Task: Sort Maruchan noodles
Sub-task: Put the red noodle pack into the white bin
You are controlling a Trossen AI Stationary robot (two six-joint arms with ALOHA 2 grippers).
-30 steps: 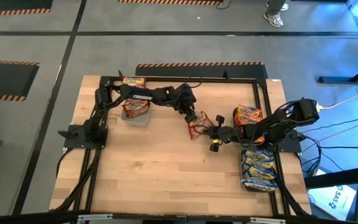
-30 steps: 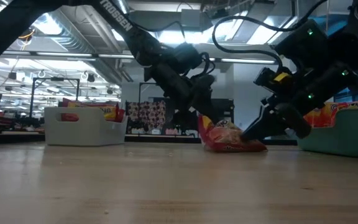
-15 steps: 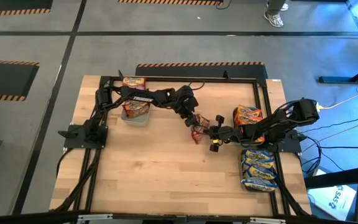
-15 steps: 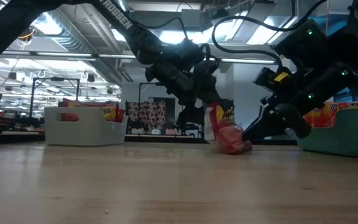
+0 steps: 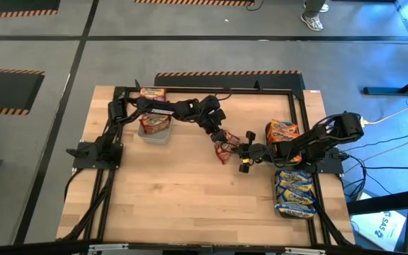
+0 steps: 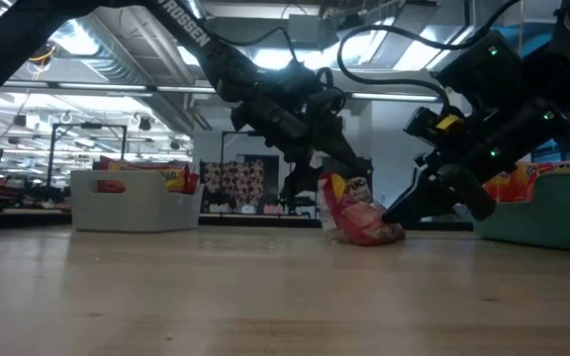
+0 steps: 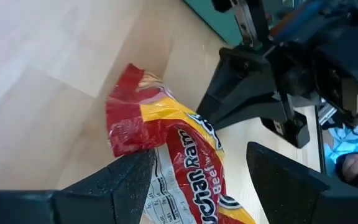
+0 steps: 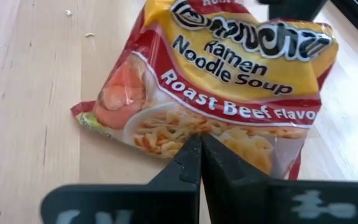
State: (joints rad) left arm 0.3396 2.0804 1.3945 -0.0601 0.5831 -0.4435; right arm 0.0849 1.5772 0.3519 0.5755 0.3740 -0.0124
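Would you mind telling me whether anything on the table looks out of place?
One maroon-and-yellow roast beef packet lies crumpled mid-table, outside every tray, between the open left gripper and the shut right gripper.

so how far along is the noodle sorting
Mostly done, it seems: packets already fill the grey tray, the orange stack and the blue-and-yellow stack. In hand: the roast beef packet at mid-table, between the left gripper's open fingers, the shut right gripper pressing its edge. Left: dropping it in its tray.

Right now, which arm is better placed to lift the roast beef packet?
Left. Its tool is open and straddles the packet, while the right tool is shut, tips only touching the packet's edge.
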